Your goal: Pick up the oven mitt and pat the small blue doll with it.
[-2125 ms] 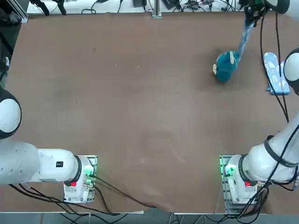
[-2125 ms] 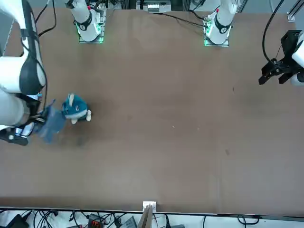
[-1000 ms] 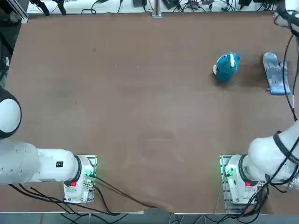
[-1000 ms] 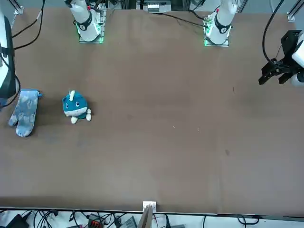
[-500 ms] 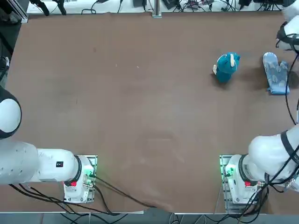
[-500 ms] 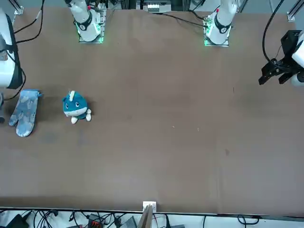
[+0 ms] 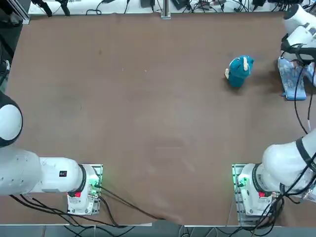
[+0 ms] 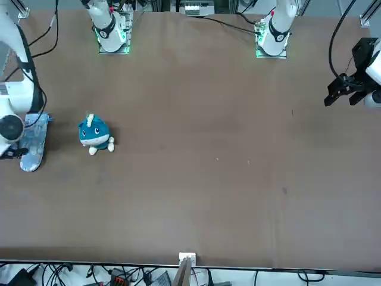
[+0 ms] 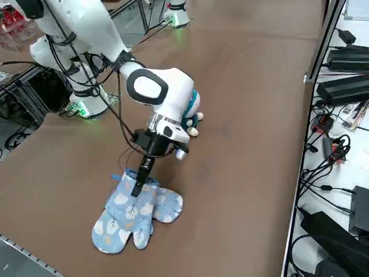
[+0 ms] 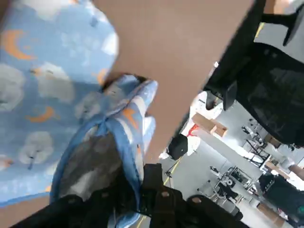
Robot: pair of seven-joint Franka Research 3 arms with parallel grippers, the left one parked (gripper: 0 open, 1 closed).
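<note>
While one oven mitt (image 9: 135, 216) lies flat on the brown table (image 7: 148, 108), the right gripper (image 9: 138, 186) holds another by its cuffed end with the fingers slanting down onto the fabric. From the wrist camera the dark fingers (image 10: 152, 183) sit at the mitt's open cuff (image 10: 102, 142), where the blue binding is lifted and folded up between them, so the gripper looks pressed together on that cuff edge, though the fingertips themselves are mostly hidden by the cloth. The whole held mitt, pale blue with white clouds and orange moons, hangs above the tabletop, stretching away from the gripper with its thumb sticking out to one side. The small blue doll (image 7: 239, 70) sits upright on the table well apart from the gripper, off toward the middle of the table, with open tabletop between it and the mitt. Seen from the right side, the doll (image 9: 194, 109) is largely hidden behind the arm's white wrist (image 9: 164, 95), with only a strip of teal and a pale foot showing. From across the table the doll (image 8: 94, 134) faces that camera, and the other mitt (image 8: 33, 149) lies beside it, partly covered by the arm.
</note>
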